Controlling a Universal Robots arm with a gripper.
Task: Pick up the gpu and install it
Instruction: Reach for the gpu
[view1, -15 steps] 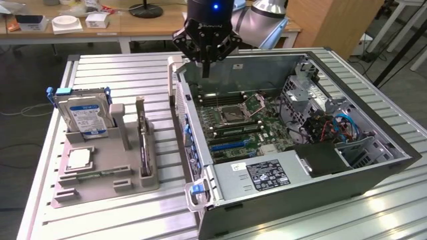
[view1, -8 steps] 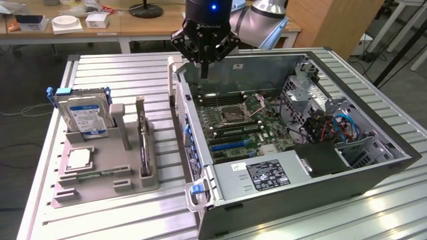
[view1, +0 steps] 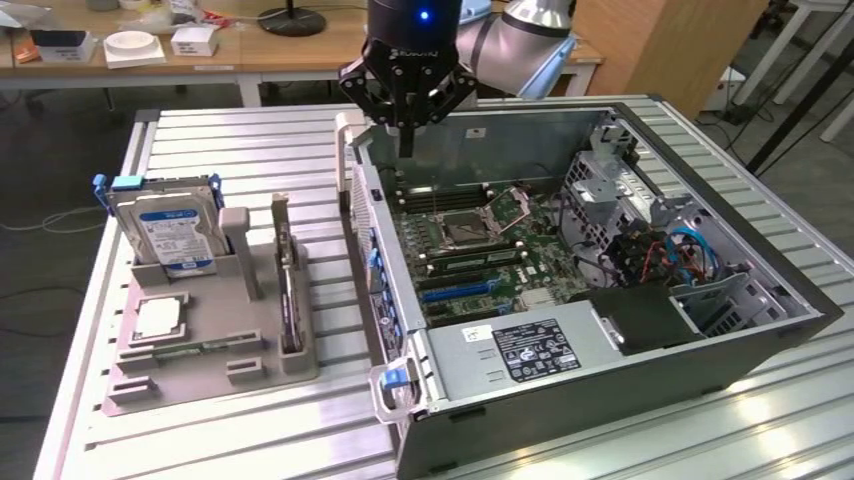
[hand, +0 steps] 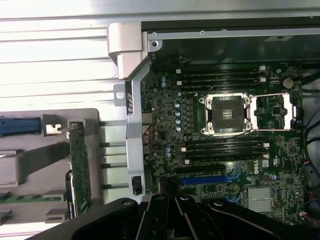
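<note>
Hovering gripper (view1: 404, 138): clenching empty above the computer case (view1: 641, 395) rim
gpu (view1: 284, 270): standing on edge in the grey holder (view1: 200, 368), untouched

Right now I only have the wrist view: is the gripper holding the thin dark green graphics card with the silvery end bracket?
Observer: No, the gripper hangs above the far corner of the open dark computer case, jaws shut on nothing.
Operator: Where's the card?
Observer: The thin dark green graphics card stands on edge in the grey holder, at the exterior view's left of the case.
Operator: Anything beside it?
Observer: An upright silver hard drive with a blue label.
</note>
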